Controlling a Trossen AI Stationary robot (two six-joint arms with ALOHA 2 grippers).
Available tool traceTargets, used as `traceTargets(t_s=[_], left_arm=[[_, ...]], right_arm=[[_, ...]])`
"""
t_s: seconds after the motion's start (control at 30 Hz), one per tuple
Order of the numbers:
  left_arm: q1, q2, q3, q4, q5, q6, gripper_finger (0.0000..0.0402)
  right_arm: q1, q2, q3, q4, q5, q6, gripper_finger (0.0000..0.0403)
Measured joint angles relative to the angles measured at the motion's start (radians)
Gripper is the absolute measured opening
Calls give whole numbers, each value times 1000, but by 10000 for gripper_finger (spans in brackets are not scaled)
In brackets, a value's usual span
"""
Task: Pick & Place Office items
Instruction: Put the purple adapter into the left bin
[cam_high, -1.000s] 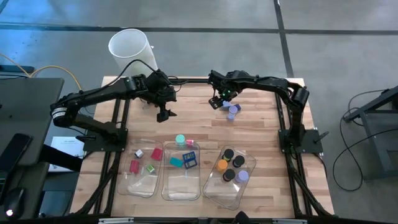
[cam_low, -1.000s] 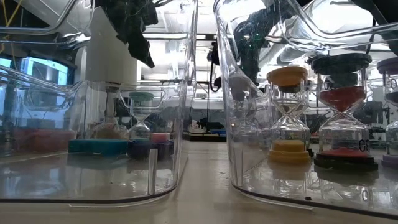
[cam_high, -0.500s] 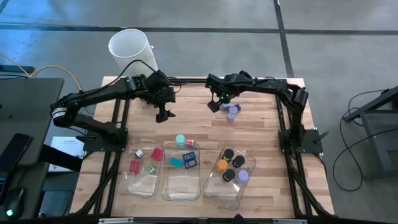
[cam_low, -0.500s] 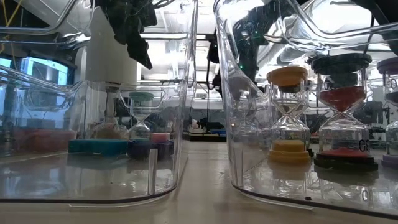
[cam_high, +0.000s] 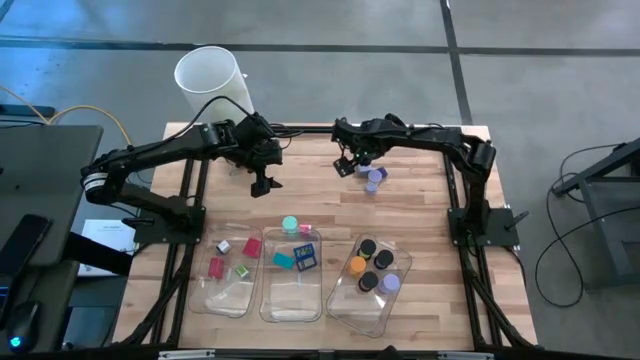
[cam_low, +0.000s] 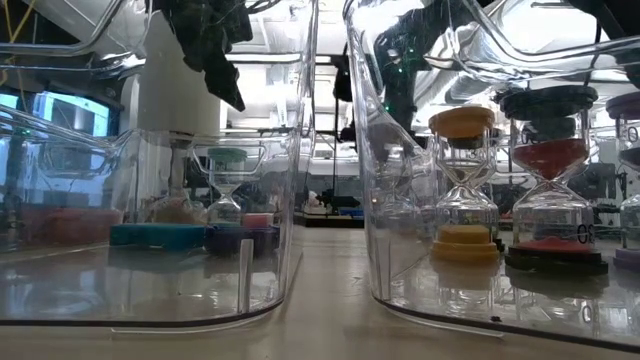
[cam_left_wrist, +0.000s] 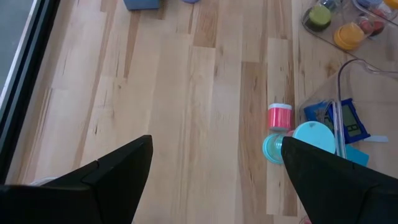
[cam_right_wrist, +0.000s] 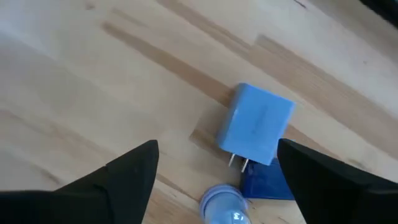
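R gripper hovers wide open, empty, over light-blue plug adapter; pick step. Next: descend, straddle it, close. L gripper waits, wide.

We saw a table of pale wood planks, its grain plain and its finish matt. The three trays were clear, glossy plastic that caught the light along their curved walls. The sand timers had transparent glass-like bulbs between matt coloured caps. The light blue block looked like smooth, matt plastic with two small metal prongs. The tall white cylinder had a smooth, dull surface. Both arms appeared as matt black, and the left wrist's fingers looked like dull dark plastic.
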Motion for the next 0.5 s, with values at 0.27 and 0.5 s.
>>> traceTargets(t_s=[0.27, 0.5], left_arm=[[0, 0, 0, 1, 0, 0, 348], [0, 0, 0, 0, 1, 16, 348]], right_arm=[[-83, 3, -6, -5, -105, 87, 299], [-101, 52, -10, 5, -122, 84, 293]])
